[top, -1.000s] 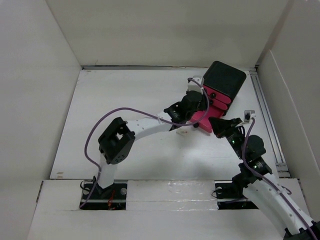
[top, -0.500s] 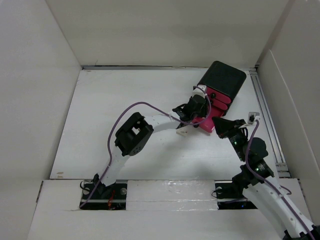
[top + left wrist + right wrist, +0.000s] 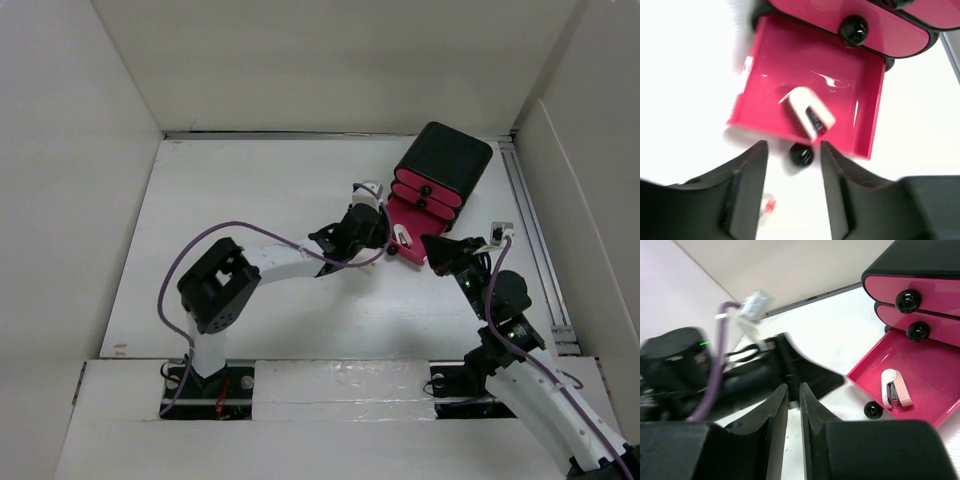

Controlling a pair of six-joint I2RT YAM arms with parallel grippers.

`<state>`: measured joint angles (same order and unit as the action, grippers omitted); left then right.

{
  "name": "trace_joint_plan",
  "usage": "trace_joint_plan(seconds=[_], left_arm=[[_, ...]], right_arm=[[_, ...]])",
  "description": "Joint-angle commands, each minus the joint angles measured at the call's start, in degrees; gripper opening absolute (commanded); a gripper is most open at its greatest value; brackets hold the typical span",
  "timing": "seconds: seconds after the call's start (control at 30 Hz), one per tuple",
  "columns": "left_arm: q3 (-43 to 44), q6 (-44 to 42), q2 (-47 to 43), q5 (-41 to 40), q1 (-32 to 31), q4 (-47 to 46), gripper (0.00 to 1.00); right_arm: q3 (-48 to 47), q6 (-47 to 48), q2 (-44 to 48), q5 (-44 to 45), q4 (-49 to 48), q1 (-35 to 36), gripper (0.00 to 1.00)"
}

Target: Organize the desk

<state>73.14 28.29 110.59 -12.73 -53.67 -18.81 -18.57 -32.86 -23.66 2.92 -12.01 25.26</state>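
Note:
On the white desk [image 3: 250,200] stands a black box [image 3: 447,158] with three pink drawers. Its bottom drawer [image 3: 790,85] is pulled out, and a small white stapler-like item [image 3: 807,112] lies inside it. My left gripper [image 3: 792,167] is open and empty, just short of the drawer's black knob [image 3: 801,155]. From above, the left gripper [image 3: 383,236] sits at the drawer's left front. My right gripper [image 3: 794,390] hovers right of the drawer [image 3: 930,385] with only a narrow gap between its fingers and nothing in it. It points toward the left arm [image 3: 740,375].
White walls border the desk on three sides, and a metal rail [image 3: 530,230] runs along the right edge. A tiny blurred red-and-white bit [image 3: 769,204] lies on the desk under the left fingers. The two upper drawers [image 3: 910,297] are closed.
My left gripper has opened and pulled back to the left from over the drawer. The white item now lies in the drawer. The right arm has barely moved.

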Motion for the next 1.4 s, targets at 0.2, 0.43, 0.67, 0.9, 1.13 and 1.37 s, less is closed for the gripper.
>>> trace_joint_plan(seconds=[0.2,0.43,0.67,0.9,1.13,1.37], left_arm=[[-13.8,7.5,-9.6,-11.7,-5.3,3.3,0.38],[-14.3,12.0,-7.0,-12.9,-5.8,4.5,0.50],[-10.7,11.6,-2.4,-12.0,-5.8,4.7,0.50],[-8.0,11.1,0.8,-13.6,-5.8,6.9,0.50],[-6.4,7.5,1.5,-14.2,-5.8,6.2,0.41],[-8.7,4.8,0.8,-16.4,-5.8,9.0,0.29]], right_arm=[[0.3,-0.8,-1.7,-1.1,-3.8,0.6,0.22],[0.1,-0.3,-3.7,-2.5,-4.6,0.6,0.23],[-0.3,0.0,-5.3,-4.6,-5.4,0.6,0.25],[-0.1,0.0,-5.5,-4.2,-5.5,0.6,0.26],[-0.3,-0.1,-6.3,-4.4,-5.6,0.6,0.26],[-0.3,-0.2,-6.7,-5.0,-5.9,0.6,0.26]])
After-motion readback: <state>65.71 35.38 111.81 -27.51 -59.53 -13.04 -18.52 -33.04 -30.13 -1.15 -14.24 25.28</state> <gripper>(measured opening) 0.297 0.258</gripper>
